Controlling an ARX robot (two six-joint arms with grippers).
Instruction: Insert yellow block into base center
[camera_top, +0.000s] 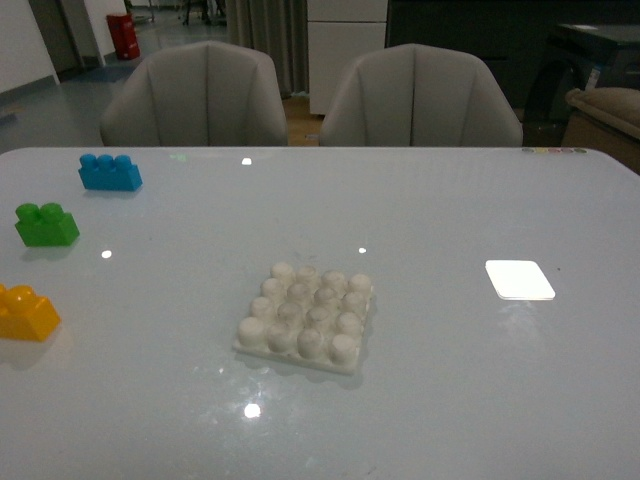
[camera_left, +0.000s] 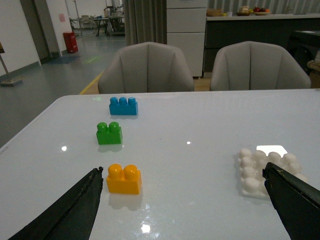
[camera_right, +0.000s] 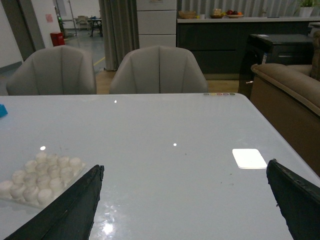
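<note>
The yellow block (camera_top: 26, 312) lies on the table at the left edge of the front view, studs up. In the left wrist view the yellow block (camera_left: 124, 179) sits just inside one finger of my open, empty left gripper (camera_left: 182, 172). The white studded base (camera_top: 308, 316) lies flat at the table's middle; the base (camera_left: 265, 170) shows partly behind the other left finger, and the base (camera_right: 41, 177) shows beside my open, empty right gripper (camera_right: 185, 167). Neither arm shows in the front view.
A green two-stud brick (camera_top: 45, 224) and a blue three-stud brick (camera_top: 110, 172) lie behind the yellow block on the left. A smooth bright white rectangle (camera_top: 519, 279) is on the table's right. Two grey chairs (camera_top: 195, 95) stand behind the far edge.
</note>
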